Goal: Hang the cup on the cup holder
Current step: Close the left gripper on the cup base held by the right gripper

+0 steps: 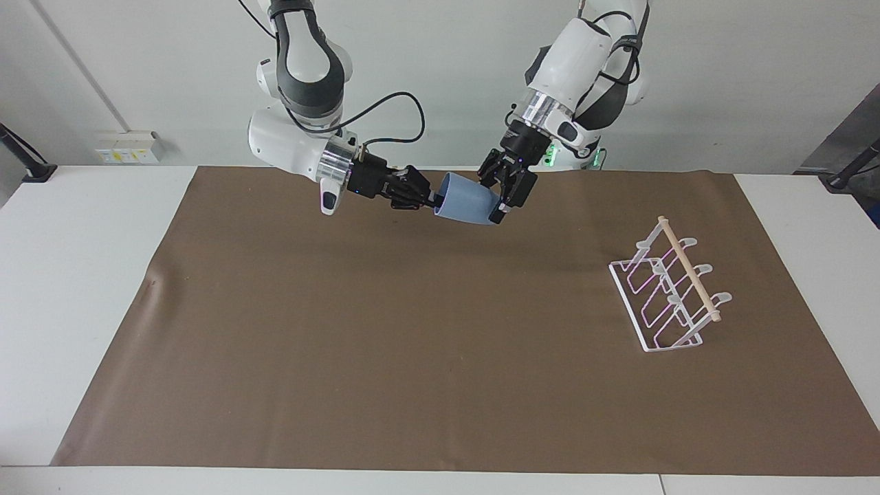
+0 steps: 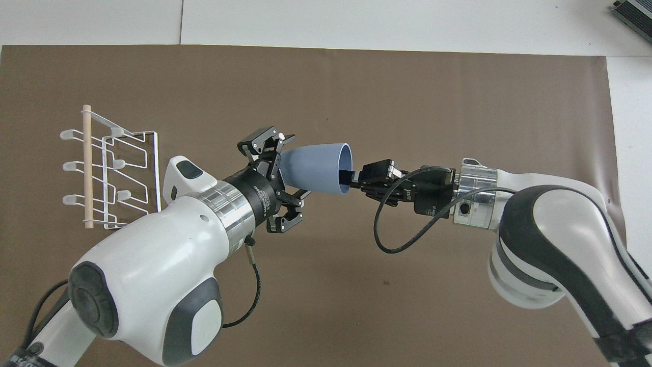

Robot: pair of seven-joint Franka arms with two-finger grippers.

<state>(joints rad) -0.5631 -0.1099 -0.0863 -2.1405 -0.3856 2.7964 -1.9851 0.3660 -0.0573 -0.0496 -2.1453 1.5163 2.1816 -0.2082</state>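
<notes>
A brown mat covers the white table before a pale wall. Above the mat, the right gripper pinches the cup by its rim. The left gripper stands wide open around the cup's base. The cup holder sits on the mat toward the left arm's end.

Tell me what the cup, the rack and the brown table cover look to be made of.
Cup: likely plastic, matte light blue, with an even colour and no glare.
Cup holder: thin white coated wire, loops tinted pink, with what looks like a pale bare wooden dowel across the top.
Cover: brown paper or thin fabric, dull; it lies flat with a small wrinkle at one edge.
</notes>
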